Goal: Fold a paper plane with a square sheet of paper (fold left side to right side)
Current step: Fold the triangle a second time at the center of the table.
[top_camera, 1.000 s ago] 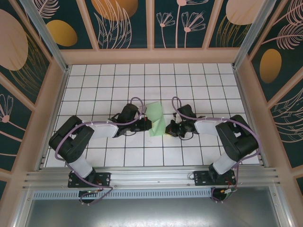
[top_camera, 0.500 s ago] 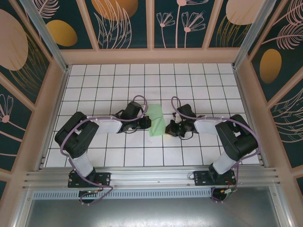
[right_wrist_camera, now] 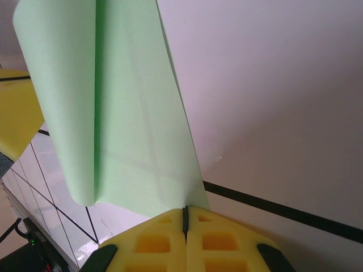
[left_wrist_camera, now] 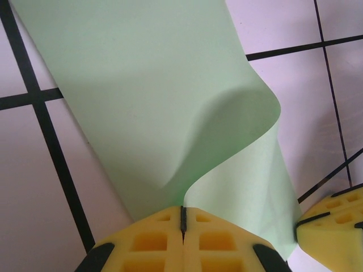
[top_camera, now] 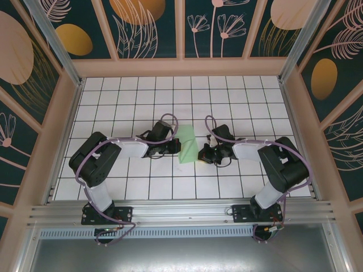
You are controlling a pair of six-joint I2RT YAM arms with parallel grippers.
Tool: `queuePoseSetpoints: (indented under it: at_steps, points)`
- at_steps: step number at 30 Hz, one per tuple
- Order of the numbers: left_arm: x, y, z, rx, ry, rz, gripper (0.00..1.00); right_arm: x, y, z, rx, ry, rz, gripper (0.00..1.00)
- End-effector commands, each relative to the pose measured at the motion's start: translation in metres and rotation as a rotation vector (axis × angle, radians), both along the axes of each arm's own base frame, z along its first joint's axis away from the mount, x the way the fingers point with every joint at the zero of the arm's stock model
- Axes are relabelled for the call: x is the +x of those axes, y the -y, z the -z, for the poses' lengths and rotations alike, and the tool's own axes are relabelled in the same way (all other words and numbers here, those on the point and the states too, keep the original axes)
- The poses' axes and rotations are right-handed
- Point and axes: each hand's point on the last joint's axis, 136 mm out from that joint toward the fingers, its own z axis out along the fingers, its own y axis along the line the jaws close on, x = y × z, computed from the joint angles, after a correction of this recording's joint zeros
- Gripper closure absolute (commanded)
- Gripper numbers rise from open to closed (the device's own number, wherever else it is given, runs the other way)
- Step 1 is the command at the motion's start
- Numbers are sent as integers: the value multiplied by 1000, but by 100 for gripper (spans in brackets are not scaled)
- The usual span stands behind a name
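Jaws of the left gripper [left_wrist_camera: 182, 216] are pressed together on the left side of the one square sheet of paper [top_camera: 186, 143], which curls up at the middle of the table [top_camera: 136, 96]. The right gripper [right_wrist_camera: 185, 215] pinches its right side. Both arms stay low, elbows bent, reaching inward.

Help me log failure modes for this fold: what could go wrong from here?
The left gripper and right gripper both pinch the square sheet of paper; pulling apart could tear it or slip it free. It bulges in a loose, uncreased curl, so flattening may crease it skewed. The grippers sit close together and could bump.
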Motion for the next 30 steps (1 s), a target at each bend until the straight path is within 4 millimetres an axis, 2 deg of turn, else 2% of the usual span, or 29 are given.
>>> queuePoseSetpoints:
  at_steps: [1, 30]
  points:
    - [6, -3, 5, 36, 4, 0, 100, -6, 9, 15, -79, -27, -5, 100]
    - [10, -10, 3, 70, 31, -17, 100, -7, 9, 18, -86, -36, -13, 100]
